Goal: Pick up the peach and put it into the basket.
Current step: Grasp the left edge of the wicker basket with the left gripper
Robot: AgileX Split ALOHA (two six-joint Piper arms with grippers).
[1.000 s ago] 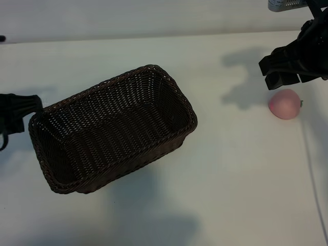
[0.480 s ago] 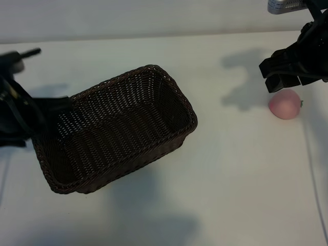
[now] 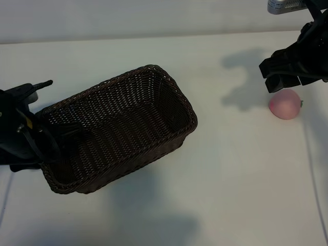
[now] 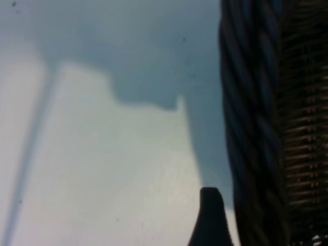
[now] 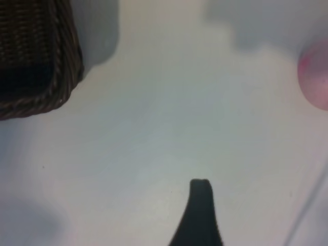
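The peach is a small pale pink fruit lying on the white table at the right; it also shows at the edge of the right wrist view, peach. My right gripper hovers just behind it, open and holding nothing; one fingertip shows over bare table. The dark brown wicker basket lies slantwise left of centre. My left gripper is at the basket's left end, open, with one fingertip just outside the braided rim. Its other finger is hidden.
A thin shadow runs down the table at the right, close to the peach. Bare white table stretches between basket and peach and along the front. A grey piece of the rig sits at the top right.
My left arm has swung in from the left edge and settled over the basket's left end. The right gripper and the peach have stayed where they were.
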